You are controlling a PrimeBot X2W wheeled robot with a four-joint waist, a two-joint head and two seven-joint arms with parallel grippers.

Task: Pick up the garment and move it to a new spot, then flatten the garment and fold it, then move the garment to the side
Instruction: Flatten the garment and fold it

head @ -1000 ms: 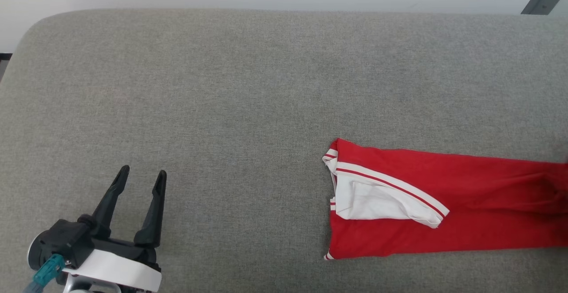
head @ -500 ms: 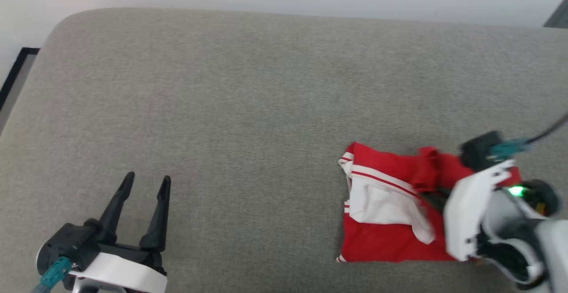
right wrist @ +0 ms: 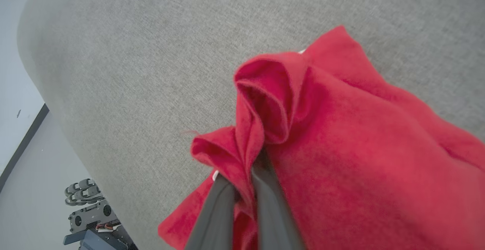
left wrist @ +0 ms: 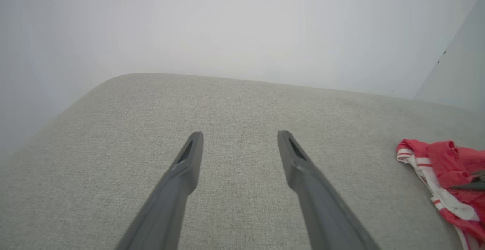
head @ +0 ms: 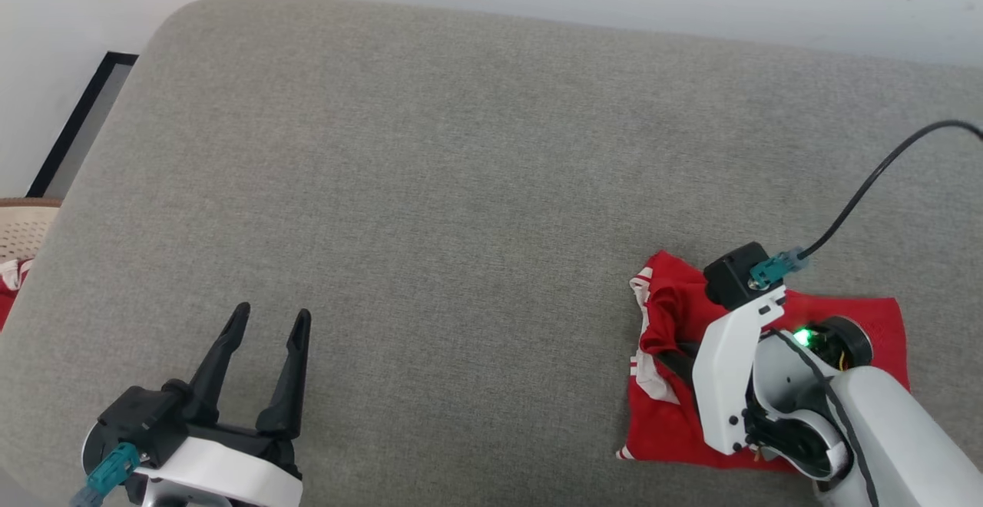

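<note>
The garment (head: 664, 422), red with white striped trim, lies bunched at the lower right of the grey cushion (head: 461, 184). My right gripper (head: 680, 355) sits on top of it, its fingers pointing left and shut on a raised red fold. In the right wrist view the two dark fingers (right wrist: 265, 200) pinch that fold of the garment (right wrist: 360, 147), and their tips are buried in the cloth. My left gripper (head: 273, 313) rests open at the lower left, far from the cloth. Its view shows the left gripper (left wrist: 239, 135) with bare cushion between its fingers and the garment (left wrist: 447, 163) at the right edge.
A white wall runs behind the cushion. At the left edge stands a woven basket (head: 19, 230), beside a black-framed panel (head: 77, 123). A black cable (head: 868, 177) trails from my right wrist. Robot base parts (right wrist: 87, 212) show beyond the cushion's edge.
The head camera has swung. My right arm has come into view, carrying the garment's right end leftward over the rest, so the long strip is now a short doubled heap. The left gripper stays open.
</note>
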